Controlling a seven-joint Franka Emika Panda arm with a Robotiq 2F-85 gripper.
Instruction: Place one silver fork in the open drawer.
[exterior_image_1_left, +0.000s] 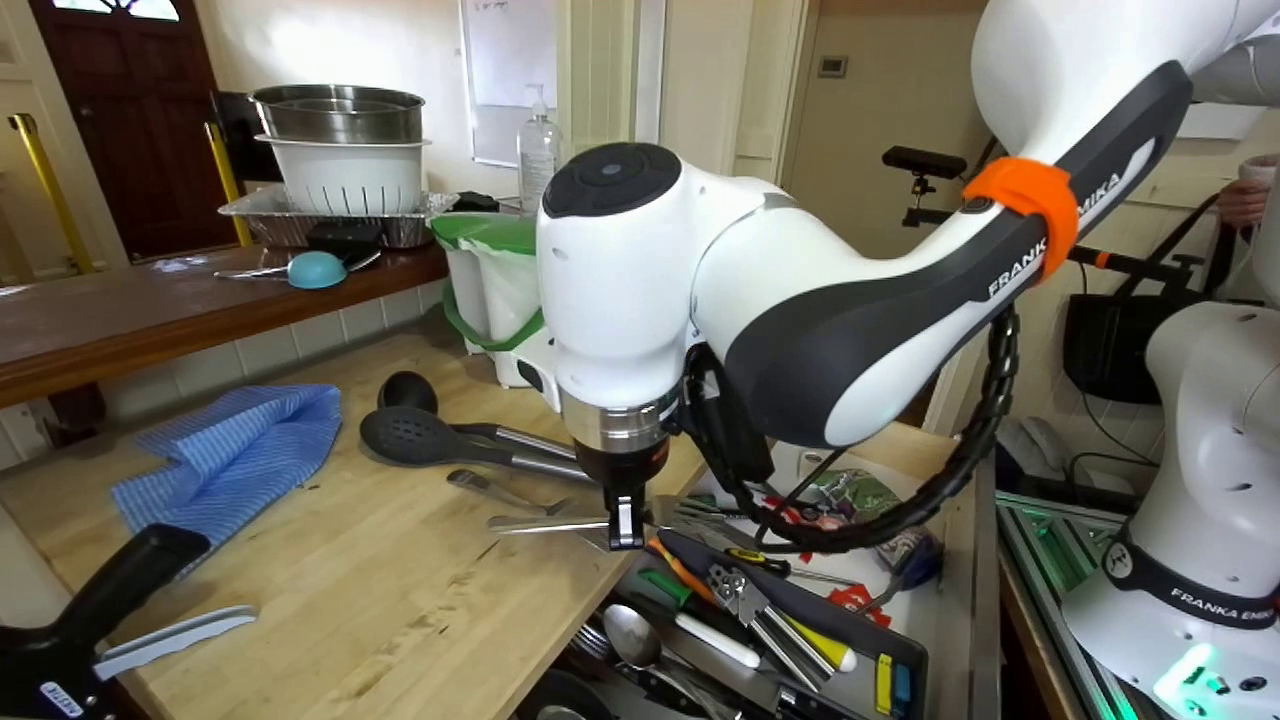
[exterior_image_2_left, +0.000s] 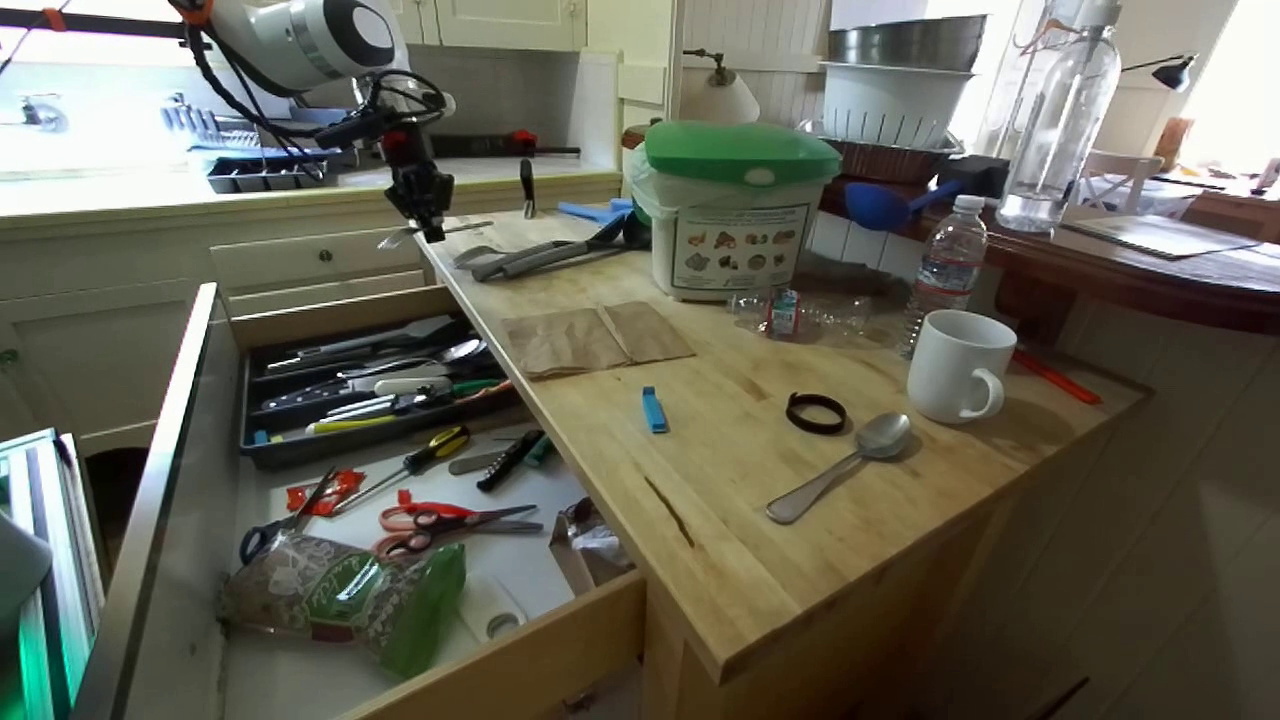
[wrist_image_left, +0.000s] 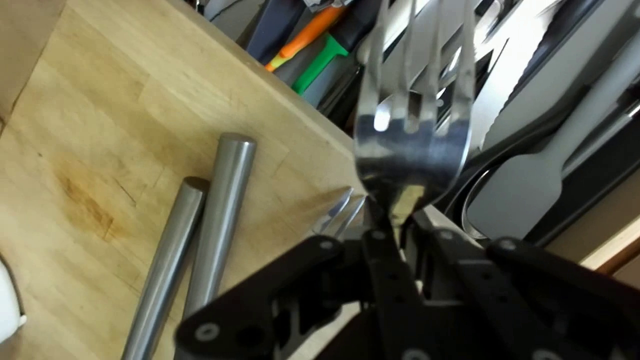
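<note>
Evidently, read left to right from where I stood, the tabletop (exterior_image_1_left: 350, 570) was laid out to serve its right edge. At the left edge projected a black-handled tool (exterior_image_1_left: 120, 585); it showed only in part, and its function could not be determined. Next, a blue striped cloth (exterior_image_1_left: 245, 450) lay crumpled near the back edge, presumably set outside the carrying path. To its right, a ladle (exterior_image_1_left: 407, 392) and a slotted spoon (exterior_image_1_left: 425, 445) lay with handles directed at the right edge and heads inboard, an orientation likely to keep the wide parts from going over it. A spare fork (exterior_image_1_left: 485, 484) rested near them, tines likewise toward that edge.

Further right, the gripper (exterior_image_1_left: 626, 535) was clenched on the silver fork (wrist_image_left: 412, 155), gripping it just behind the head. This hold appeared chosen for balance: the fork lay nearly level, and in the wrist view its tines reached past the right edge, above stored utensils (wrist_image_left: 520, 195). The handle seemed to trail back over the tabletop, so a straight descent would probably strike the edge; an outward shift was called for first.

Rightmost, the drawer (exterior_image_1_left: 985, 600) stood open beyond that edge. Its utensil tray (exterior_image_1_left: 885, 620) was crammed, so the fork would likely settle on other pieces.
</note>
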